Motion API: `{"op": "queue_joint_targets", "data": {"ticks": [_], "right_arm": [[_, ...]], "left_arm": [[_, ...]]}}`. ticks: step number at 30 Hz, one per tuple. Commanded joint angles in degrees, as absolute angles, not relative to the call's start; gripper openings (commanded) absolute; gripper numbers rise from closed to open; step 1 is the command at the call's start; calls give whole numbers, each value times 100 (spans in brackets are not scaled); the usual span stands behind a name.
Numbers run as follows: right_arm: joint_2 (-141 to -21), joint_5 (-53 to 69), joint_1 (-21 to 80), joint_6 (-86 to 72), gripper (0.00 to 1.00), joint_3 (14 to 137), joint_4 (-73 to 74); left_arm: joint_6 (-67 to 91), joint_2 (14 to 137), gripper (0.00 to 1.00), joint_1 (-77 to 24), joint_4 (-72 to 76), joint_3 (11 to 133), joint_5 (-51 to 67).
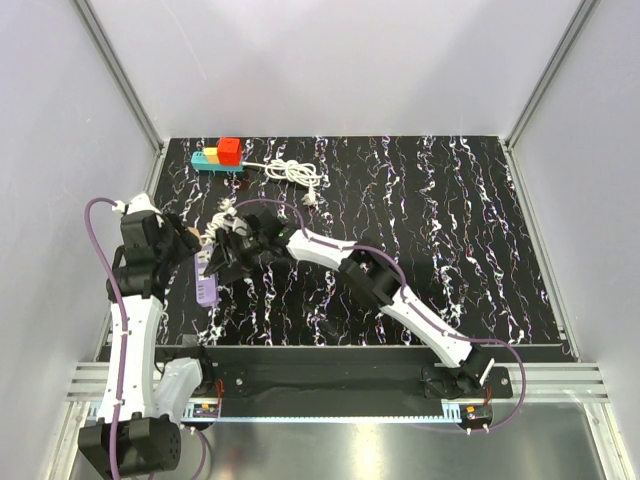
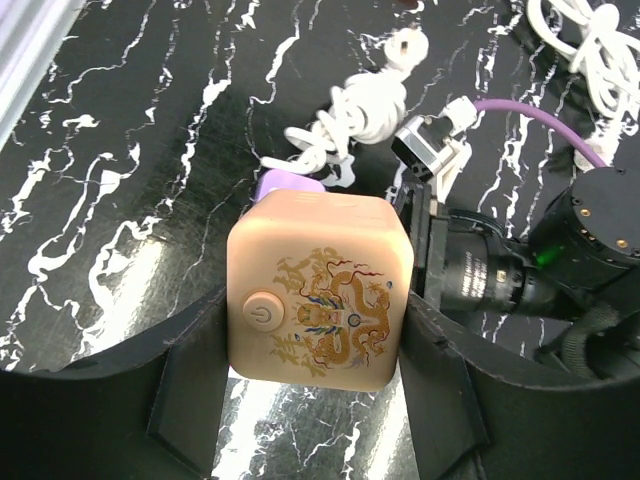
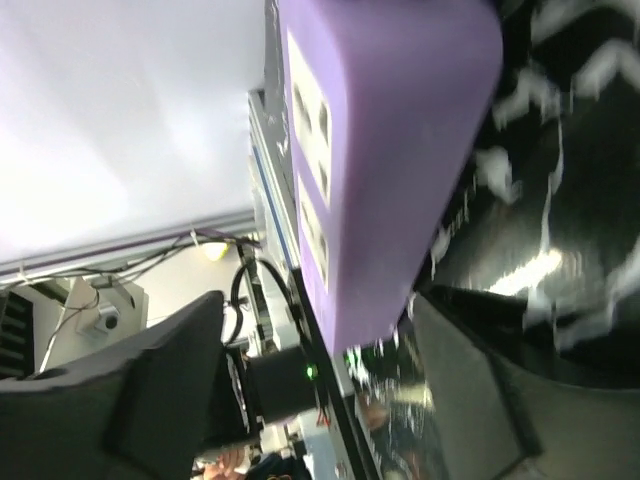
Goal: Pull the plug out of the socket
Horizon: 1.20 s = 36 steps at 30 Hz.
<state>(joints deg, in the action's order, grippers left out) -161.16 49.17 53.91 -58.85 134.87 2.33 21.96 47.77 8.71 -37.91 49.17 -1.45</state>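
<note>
A beige cube plug (image 2: pixel 320 290) with a gold dragon and a power button sits between my left gripper's (image 2: pixel 312 345) black fingers, which press on its two sides. A purple power strip (image 2: pixel 290 185) shows just behind it and lies on the mat at the left in the top view (image 1: pixel 207 285). My right gripper (image 3: pixel 320 390) straddles that strip's end (image 3: pixel 390 150) with its jaws apart; the left finger stands clear of it. The teal-blue power strip (image 1: pixel 208 158) lies at the back left, carrying a red cube (image 1: pixel 229 150) and a yellow one, away from both grippers.
The teal strip's white cord (image 1: pixel 293 173) lies coiled at the back. A second knotted white cord (image 2: pixel 365 115) lies just beyond the beige plug. The right arm's wrist (image 2: pixel 590 230) is close beside my left gripper. The left wall rail (image 1: pixel 150 170) runs near.
</note>
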Motion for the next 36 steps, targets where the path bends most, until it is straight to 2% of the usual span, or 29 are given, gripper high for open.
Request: {"op": "queue_joint_targets", "data": {"ticks": [1, 5, 11, 14, 20, 24, 27, 31, 36], "right_arm": [[-15655, 4782, 5186, -5037, 89, 12798, 1046], [-14611, 4430, 4835, -4554, 100, 11805, 1204], [-13030, 4166, 4246, -4000, 100, 10092, 1222], [-12142, 4078, 3789, -3719, 100, 9064, 1388], [-10243, 2884, 3296, -2893, 100, 7376, 2030], [-9494, 2655, 3287, -2733, 100, 6567, 2048], [-9036, 2461, 3261, -2655, 100, 5987, 2030], [-8649, 2408, 3120, -2602, 100, 5258, 1960], [-8385, 2689, 2787, -2663, 100, 4835, 1916]], "left_arm": [[2153, 4693, 2, 870, -3586, 5080, 237], [2215, 4693, 2, 853, -3595, 5089, 684], [2128, 5132, 0, 511, -3647, 5176, 1266], [2100, 5519, 0, 27, -3963, 5291, 1283], [2838, 5924, 0, -2081, -4430, 5186, 1054], [3208, 6012, 0, -3039, -4334, 4905, 1309], [3155, 6187, 0, -3277, -3658, 4660, 2221], [3033, 6966, 0, -3691, -3077, 4667, 3118], [2918, 7962, 0, -4086, -2971, 5027, 3296]]}}
